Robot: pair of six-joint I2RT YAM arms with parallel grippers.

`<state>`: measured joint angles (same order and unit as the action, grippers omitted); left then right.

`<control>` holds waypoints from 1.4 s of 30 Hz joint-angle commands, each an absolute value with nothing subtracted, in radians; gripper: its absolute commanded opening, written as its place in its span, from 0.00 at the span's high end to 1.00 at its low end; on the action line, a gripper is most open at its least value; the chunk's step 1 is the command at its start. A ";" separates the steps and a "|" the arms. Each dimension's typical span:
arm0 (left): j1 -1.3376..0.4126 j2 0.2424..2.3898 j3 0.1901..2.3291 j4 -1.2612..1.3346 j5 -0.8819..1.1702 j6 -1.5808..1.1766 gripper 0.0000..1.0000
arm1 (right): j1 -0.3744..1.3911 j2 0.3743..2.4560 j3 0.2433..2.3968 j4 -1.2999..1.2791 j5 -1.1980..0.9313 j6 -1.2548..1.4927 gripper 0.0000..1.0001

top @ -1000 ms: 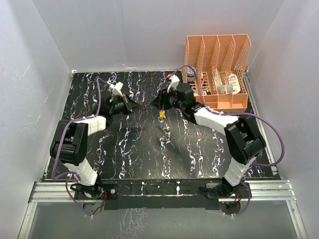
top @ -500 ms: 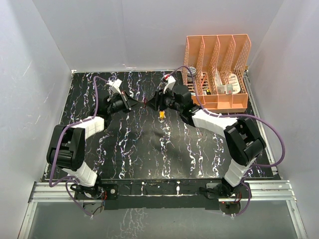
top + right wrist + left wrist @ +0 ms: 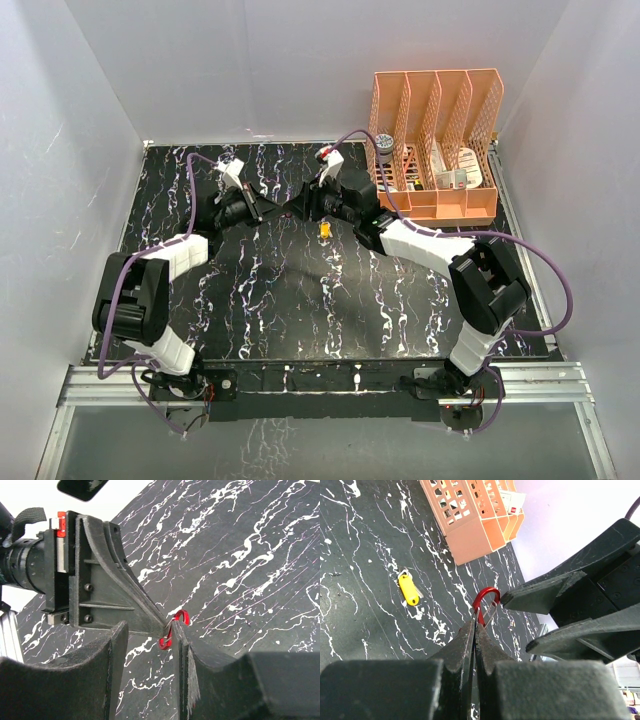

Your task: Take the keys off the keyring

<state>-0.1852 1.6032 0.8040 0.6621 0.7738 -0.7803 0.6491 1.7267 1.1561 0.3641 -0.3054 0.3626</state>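
Observation:
The keyring is a small red loop held above the table in my left gripper, which is shut on its lower end. My right gripper is open, with its jaws at the loop but not around it. Its right finger is against the keyring. In the top view my left gripper and right gripper meet tip to tip at mid-table. The yellow key lies flat on the table, apart from the loop. It also shows in the left wrist view.
An orange slotted file organizer stands at the back right, close behind the right arm, with small items in it. It also shows in the left wrist view. White walls enclose the black marbled table.
My right gripper has moved left, away from above the yellow key, up to the left gripper's tip and the red loop. The left gripper rose slightly. The key has stayed on the table.

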 commanded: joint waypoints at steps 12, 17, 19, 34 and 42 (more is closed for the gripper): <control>-0.179 1.492 0.810 0.631 0.808 -0.766 1.00 | 0.651 1.644 1.147 0.458 -0.192 0.309 0.62; -0.179 1.480 0.810 0.640 0.812 -0.775 1.00 | 0.651 1.627 1.145 0.455 -0.163 0.295 0.62; -0.179 1.474 0.811 0.653 0.819 -0.789 1.00 | 0.652 1.635 1.150 0.454 -0.165 0.295 0.62; -0.182 1.460 0.808 0.703 0.829 -0.839 1.00 | 0.666 1.699 1.186 0.455 -0.205 0.324 0.74; -0.184 1.472 0.810 0.706 0.823 -0.839 1.00 | 0.686 1.722 1.205 0.445 -0.226 0.321 0.78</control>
<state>-0.1825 1.5021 0.8040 0.6579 0.8017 -0.8310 0.6746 1.7096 1.1511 0.4007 -0.2096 0.3210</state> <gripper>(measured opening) 0.007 0.211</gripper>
